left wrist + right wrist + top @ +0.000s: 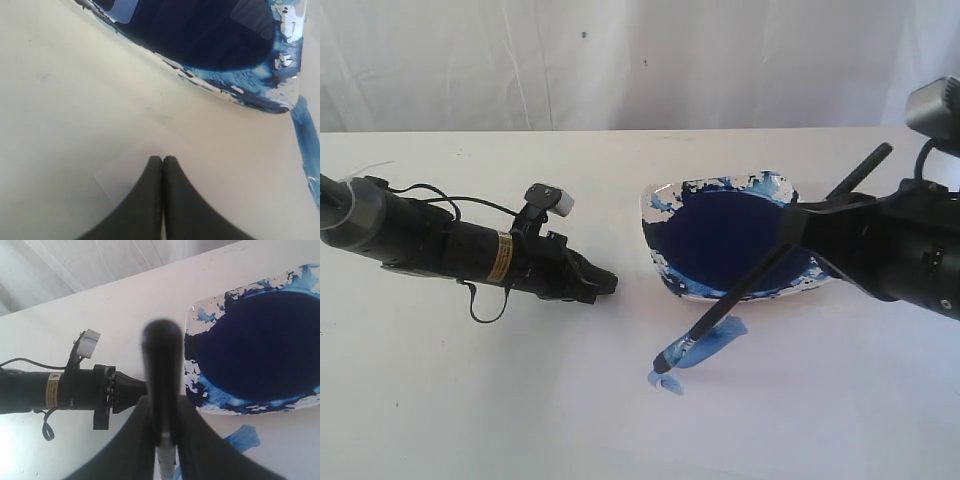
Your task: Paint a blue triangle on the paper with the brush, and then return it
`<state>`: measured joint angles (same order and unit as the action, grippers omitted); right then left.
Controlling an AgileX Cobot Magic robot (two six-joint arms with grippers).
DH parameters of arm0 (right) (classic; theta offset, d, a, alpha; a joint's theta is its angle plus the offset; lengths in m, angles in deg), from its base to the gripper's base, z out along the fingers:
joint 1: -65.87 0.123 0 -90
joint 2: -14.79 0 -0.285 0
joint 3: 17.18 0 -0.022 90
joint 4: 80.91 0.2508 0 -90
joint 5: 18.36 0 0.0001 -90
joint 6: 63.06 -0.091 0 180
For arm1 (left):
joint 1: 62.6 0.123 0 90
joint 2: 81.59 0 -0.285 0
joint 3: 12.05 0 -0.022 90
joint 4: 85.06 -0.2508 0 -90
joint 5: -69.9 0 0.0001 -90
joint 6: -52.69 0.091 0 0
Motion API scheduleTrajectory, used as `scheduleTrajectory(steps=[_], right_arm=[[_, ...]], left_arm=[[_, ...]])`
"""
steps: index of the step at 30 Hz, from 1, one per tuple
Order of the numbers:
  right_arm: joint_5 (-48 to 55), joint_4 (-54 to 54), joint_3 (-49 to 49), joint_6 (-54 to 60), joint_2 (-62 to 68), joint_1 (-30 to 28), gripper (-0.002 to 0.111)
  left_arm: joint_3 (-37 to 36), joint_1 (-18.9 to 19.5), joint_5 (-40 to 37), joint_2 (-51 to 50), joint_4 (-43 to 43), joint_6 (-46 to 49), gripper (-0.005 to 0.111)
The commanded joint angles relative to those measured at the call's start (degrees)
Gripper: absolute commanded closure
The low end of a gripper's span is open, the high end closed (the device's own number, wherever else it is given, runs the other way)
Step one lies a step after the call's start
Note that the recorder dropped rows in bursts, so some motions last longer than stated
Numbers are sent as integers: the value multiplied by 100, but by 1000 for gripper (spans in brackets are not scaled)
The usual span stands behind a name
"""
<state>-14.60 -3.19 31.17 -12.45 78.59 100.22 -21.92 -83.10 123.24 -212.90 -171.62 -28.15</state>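
White paper (520, 400); brush (741, 297) clamped in right tool (798, 216).

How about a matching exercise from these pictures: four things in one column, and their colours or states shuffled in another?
Column one:
1. brush
2. left gripper
3. dish
4. blue strokes

Column two:
A. shut, holding nothing
B. filled with dark navy paint
C. clamped in the right gripper, tip down
D. light blue and streaky

Pairs: 1-C, 2-A, 3-B, 4-D
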Motion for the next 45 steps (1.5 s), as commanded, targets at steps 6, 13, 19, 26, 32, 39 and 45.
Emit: scheduleTrajectory(steps=[6,13,19,26,32,39,45], right_arm=[[5,169,-38,18,375,-12,106],[24,170,-38,229,510,-12,106],[195,170,-38,690,325,-12,106],[328,-5,-38,824,72,-12,106],[453,-89,-38,824,53,-12,108],[558,-356,-38,824,53,-12,108],[697,-949,-38,711,46,-12,108]], left_arm=[[5,-20,-248,12,-85,7,107],[5,-20,-248,12,-85,7,107],[5,-20,-248,12,-85,7,107],[5,-20,-248,12,-85,7,107],[5,-20,-248,12,-85,7,107],[5,-20,-248,12,-85,7,107],[5,-20,-248,12,-85,7,107]])
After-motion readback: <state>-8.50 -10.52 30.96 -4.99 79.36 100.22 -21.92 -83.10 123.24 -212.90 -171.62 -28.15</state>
